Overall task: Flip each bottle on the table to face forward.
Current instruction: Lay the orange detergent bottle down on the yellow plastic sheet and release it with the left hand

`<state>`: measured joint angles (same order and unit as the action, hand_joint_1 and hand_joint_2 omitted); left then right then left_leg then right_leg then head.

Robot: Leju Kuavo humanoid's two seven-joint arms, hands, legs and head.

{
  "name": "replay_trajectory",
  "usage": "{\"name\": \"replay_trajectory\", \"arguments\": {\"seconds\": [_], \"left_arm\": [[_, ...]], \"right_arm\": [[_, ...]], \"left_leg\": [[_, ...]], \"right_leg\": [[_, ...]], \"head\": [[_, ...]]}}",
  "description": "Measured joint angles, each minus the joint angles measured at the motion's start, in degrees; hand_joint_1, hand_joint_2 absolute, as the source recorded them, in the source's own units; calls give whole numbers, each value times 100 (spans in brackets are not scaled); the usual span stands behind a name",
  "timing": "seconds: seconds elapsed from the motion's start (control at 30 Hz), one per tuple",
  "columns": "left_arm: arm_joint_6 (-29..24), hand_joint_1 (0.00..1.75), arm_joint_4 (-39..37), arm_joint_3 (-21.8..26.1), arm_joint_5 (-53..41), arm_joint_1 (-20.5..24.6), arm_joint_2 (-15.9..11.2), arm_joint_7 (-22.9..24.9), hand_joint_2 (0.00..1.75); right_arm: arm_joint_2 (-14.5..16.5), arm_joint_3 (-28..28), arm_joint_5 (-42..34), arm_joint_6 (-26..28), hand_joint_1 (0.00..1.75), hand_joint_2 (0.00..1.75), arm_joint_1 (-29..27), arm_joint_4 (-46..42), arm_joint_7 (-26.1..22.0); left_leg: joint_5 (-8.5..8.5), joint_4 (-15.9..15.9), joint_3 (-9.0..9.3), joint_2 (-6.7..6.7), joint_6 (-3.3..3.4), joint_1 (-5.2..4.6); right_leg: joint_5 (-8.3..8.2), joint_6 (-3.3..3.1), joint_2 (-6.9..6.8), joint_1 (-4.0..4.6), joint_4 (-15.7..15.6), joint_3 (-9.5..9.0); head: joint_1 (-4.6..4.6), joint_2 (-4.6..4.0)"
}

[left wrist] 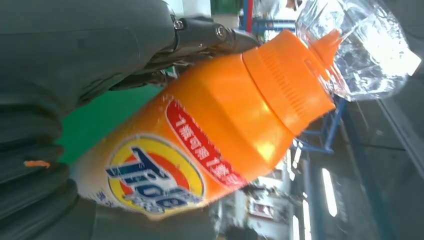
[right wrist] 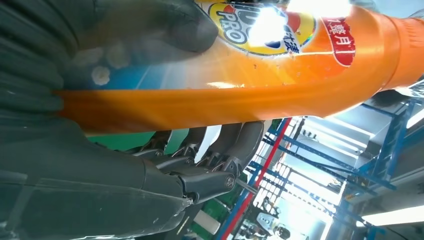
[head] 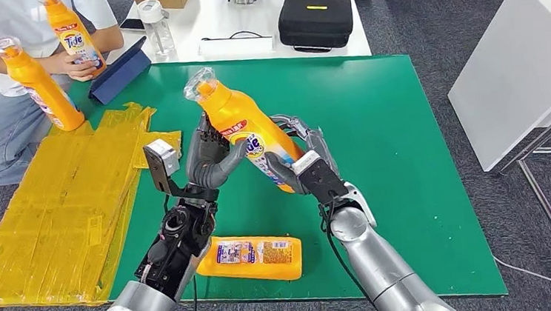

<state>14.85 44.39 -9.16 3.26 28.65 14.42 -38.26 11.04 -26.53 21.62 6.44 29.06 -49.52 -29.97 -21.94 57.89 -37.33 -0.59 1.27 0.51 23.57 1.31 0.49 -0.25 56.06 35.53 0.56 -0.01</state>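
the orange bottle point(head: 250, 131) was up off the green table point(head: 406, 152), tilted with its clear cap toward the far left and its front label turned toward the robot. both hands gripped it: the left hand point(head: 209, 157) wrapped around the middle from the left, the right hand point(head: 302, 157) clasped the lower body from the right. in the left wrist view the bottle's logo point(left wrist: 155, 172) sat close against the thumb.

a second bottle point(head: 250, 252) lay flat on the near edge of the table, back label up, not yet turned. at the far left a person point(head: 0, 88) held one more bottle, and another stood at the far end of a yellow plastic sheet point(head: 54, 217).

judging by this, the flip looked mid-way. to finish well, the hands should probably keep both grips firm while rotating, since the smooth body could slip, then set the bottle down with its front label up before loosening either hand.
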Motion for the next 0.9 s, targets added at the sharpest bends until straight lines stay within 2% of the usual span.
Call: {"name": "replay_trajectory", "arguments": {"seconds": [0.3,0.9], "left_arm": [[-6,175,-10,1,-433,90,-11,80,175],[69,175,-21,-17,-455,96,40,104,175]], "right_arm": [[-65,59,86,159,175,175,-162,-74,84],[-150,160,237,176,175,175,-414,-493,237]], "left_leg": [[0,0,0,1,0,-1],[-1,0,1,4,0,0]], "right_leg": [[0,0,0,-2,-2,3],[0,0,1,-1,-1,4]], "head": [[-1,1],[1,1]]}}
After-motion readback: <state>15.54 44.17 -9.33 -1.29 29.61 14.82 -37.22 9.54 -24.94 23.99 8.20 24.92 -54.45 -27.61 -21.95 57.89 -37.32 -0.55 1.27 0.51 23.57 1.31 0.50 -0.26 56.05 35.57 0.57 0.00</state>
